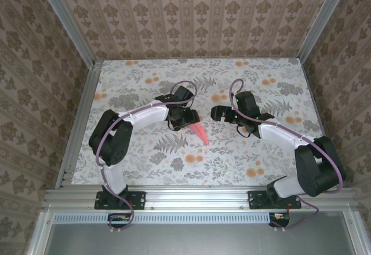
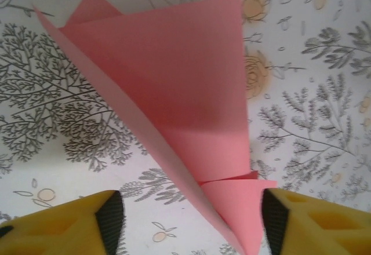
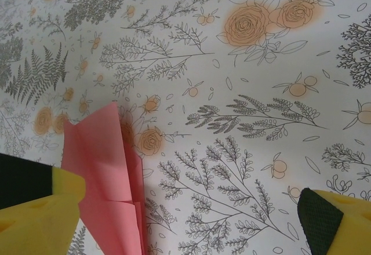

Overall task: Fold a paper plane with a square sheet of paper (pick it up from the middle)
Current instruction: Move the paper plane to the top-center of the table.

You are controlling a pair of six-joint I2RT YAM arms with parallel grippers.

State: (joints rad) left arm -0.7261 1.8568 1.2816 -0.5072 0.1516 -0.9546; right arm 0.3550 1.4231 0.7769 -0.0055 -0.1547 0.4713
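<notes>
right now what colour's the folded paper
The folded paper is plain salmon pink; clearest in left wrist view.

From above and behind the arm bases [image 1: 113, 198], which sit at the bottom of the frame, we look down on the whole table [image 1: 145, 168]. Our left wrist view faces down, very close over the paper plane [image 2: 174, 93]; our right wrist view, also close, shares that plane at its lower left

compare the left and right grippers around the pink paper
The left gripper straddles the folded paper, which lies between its jaws; the right gripper has it beside one jaw only. The left gripper's jaws stand narrower than the right gripper's. Both are open, over the flowered table.
</notes>
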